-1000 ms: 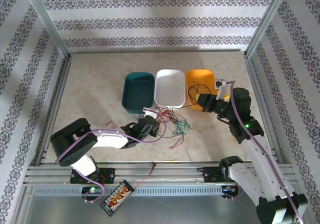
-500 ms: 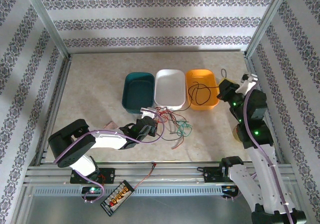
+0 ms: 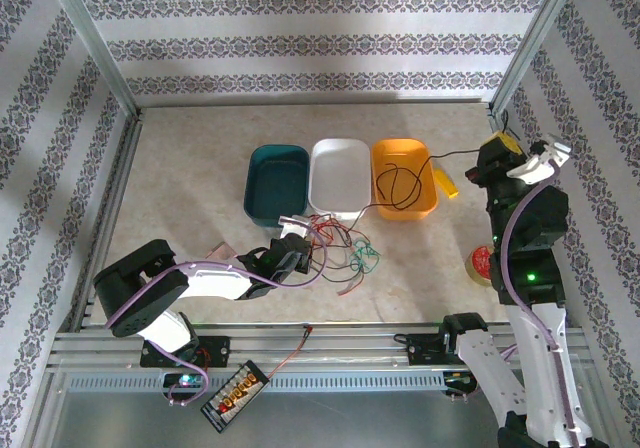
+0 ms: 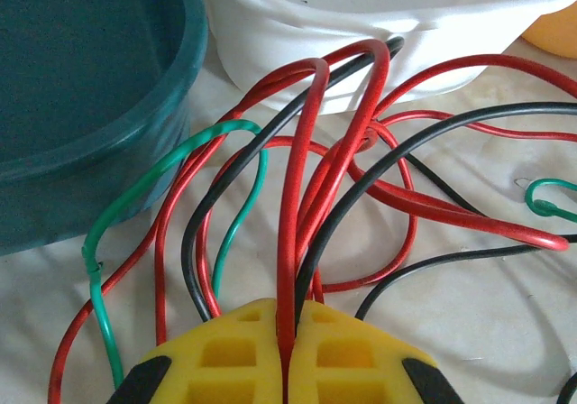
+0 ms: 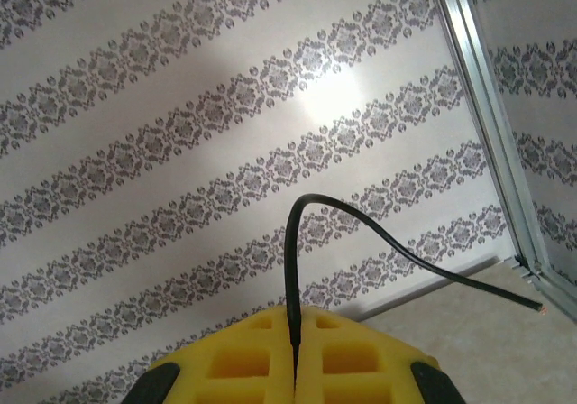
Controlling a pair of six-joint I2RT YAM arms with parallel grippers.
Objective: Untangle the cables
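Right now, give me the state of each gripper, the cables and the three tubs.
left gripper, shut on a red cable.
right gripper, shut on a black cable.
black cable, runs from the orange tub to the right gripper.
cable pile, tangled on the table by the white tub.
teal tub, empty.
white tub, empty.
orange tub, holds a loop of the black cable.
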